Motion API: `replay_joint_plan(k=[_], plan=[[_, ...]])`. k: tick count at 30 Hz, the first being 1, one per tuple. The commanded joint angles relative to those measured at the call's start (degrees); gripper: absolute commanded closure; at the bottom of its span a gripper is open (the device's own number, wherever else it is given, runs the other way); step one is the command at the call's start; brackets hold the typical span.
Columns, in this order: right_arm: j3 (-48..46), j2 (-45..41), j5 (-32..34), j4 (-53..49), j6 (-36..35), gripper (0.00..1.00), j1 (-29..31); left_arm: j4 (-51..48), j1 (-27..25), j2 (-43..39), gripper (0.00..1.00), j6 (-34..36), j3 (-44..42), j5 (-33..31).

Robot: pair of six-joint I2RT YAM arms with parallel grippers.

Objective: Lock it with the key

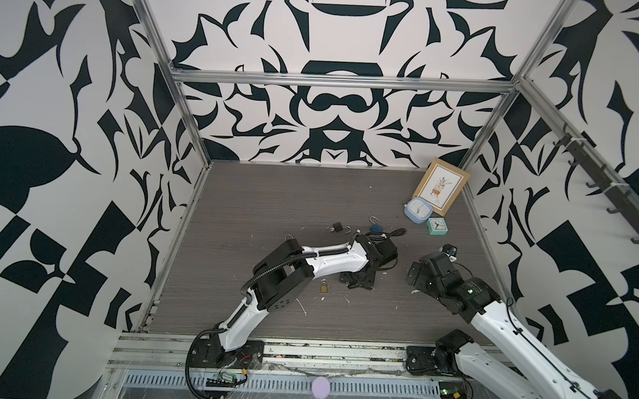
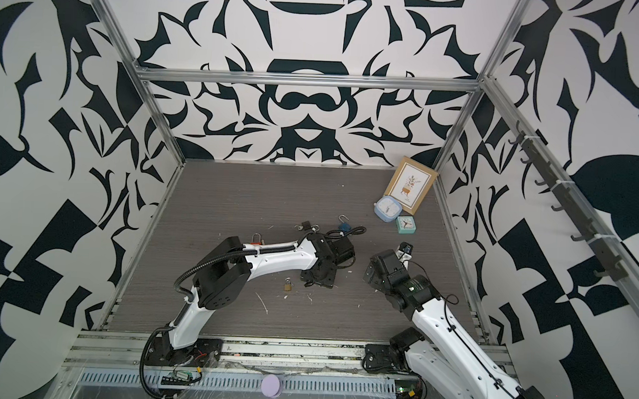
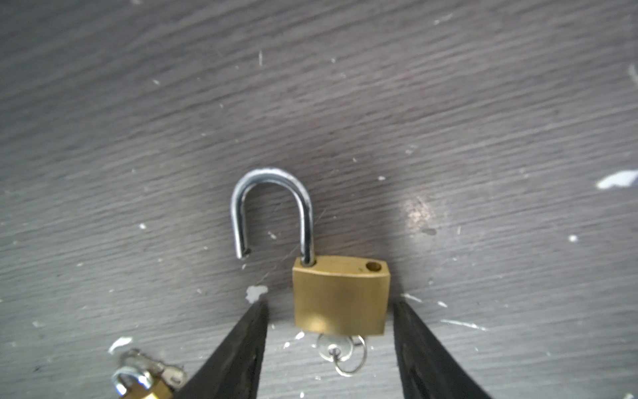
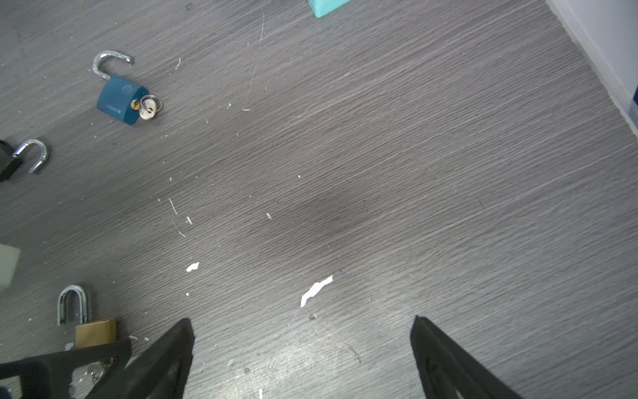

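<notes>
Claw on your left arm (image 3: 328, 304) sits low over the table (image 3: 448, 121), its two black fingers (image 3: 241, 352) spread to either side of a brass padlock (image 3: 340, 300). One finger stands clear of the padlock's body, with a strip of table showing between them. The other is just beside the body, and you cannot tell whether it touches. The padlock lies flat with its steel shackle (image 3: 272, 207) swung open: one leg is seated in the body and the free end hangs off to the side. A small silver key (image 3: 335, 347) on a wire ring sits in the keyhole, at the end of the body between the fingers. Near it, at the edge of the wrist view, lies a smaller brass padlock (image 3: 138, 387) with its own key.

Your right claw (image 4: 302, 321) hangs above the wood-grain table, well apart from the left, its fingers wide apart.

Farther out lie a blue padlock (image 4: 121, 100), shackle open and key in its keyhole, and a black padlock (image 1: 337, 227), also open. By the far right corner stand a light blue alarm clock (image 1: 417, 210), a teal clock (image 1: 437, 226) and a framed picture (image 1: 441, 185).
</notes>
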Motion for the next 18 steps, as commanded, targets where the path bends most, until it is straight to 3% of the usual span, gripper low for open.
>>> replay_joint_plan(k=[1, 10, 18], plan=[[0.6, -0.8, 1.3, 0.3, -0.4, 0.00, -0.2, -1.7, 0.2, 2.5, 0.39, 0.0, 1.4, -0.6], [0.4, -1.8, 1.6, 0.3, -0.7, 0.00, -0.4, -3.9, 0.5, 4.3, 0.43, 0.0, 3.3, -2.2], [0.4, -1.8, 1.7, 0.2, -0.8, 0.00, -0.4, -4.5, 0.5, 4.1, 0.57, 0.0, 3.2, -2.8]])
